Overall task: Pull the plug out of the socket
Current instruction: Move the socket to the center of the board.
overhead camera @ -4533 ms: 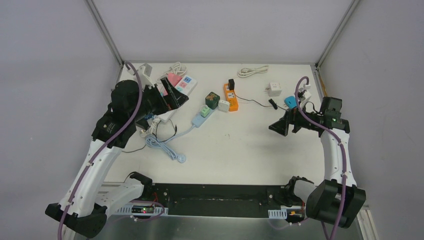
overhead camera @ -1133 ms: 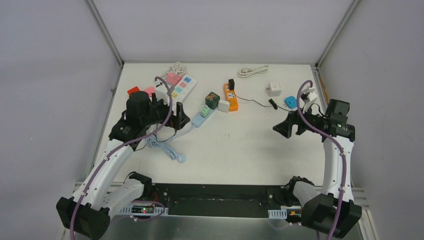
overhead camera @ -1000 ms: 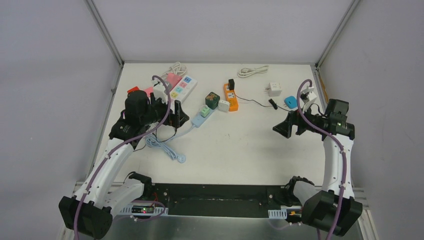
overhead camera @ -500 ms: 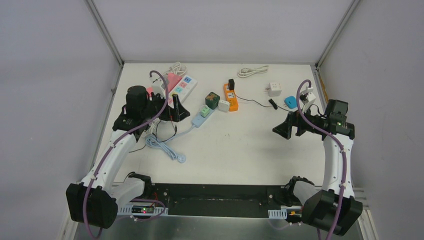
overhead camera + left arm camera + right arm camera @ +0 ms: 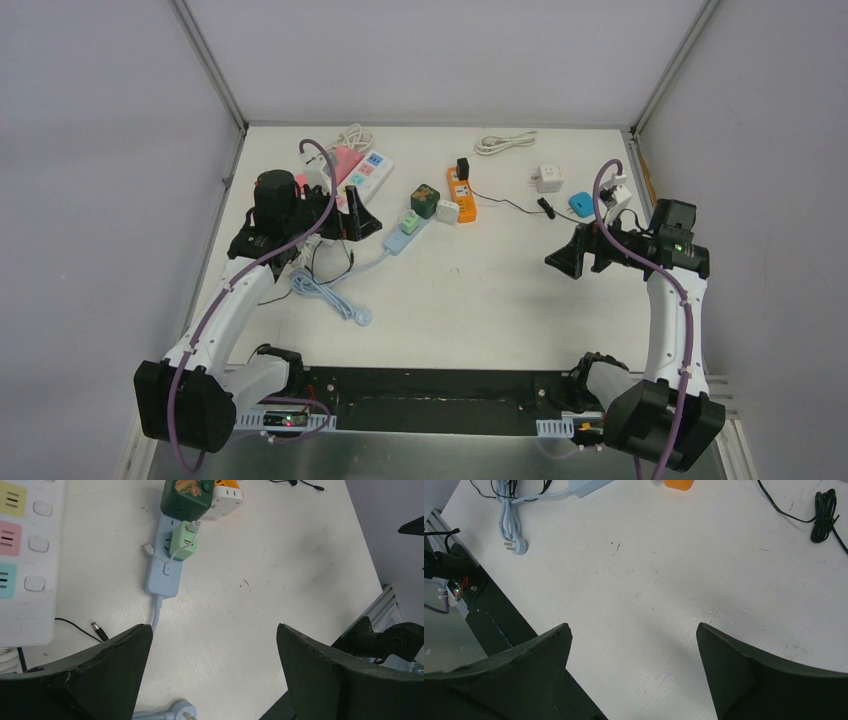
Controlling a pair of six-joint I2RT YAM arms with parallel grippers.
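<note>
A light blue power strip (image 5: 403,235) lies left of the table's centre, with a light green plug (image 5: 409,221) seated in it and a dark green cube adapter (image 5: 424,200) at its far end. The left wrist view shows the strip (image 5: 167,565), the green plug (image 5: 182,540) and the cube (image 5: 187,500). My left gripper (image 5: 360,222) is open and empty, hovering just left of the strip; nothing lies between its jaws (image 5: 212,627). An orange strip (image 5: 461,195) carries a black plug (image 5: 463,167). My right gripper (image 5: 560,262) is open and empty over bare table (image 5: 633,625).
A white strip with coloured sockets (image 5: 362,175) lies behind the left gripper. The blue strip's coiled cable and plug (image 5: 335,295) lie near the left arm. A white cable (image 5: 505,142), a white adapter (image 5: 548,178), a blue item (image 5: 581,203) and a black lead (image 5: 824,510) sit at the back right.
My left arm has come down and turned a little, with its open gripper still beside the blue strip. The right arm has hardly moved.
</note>
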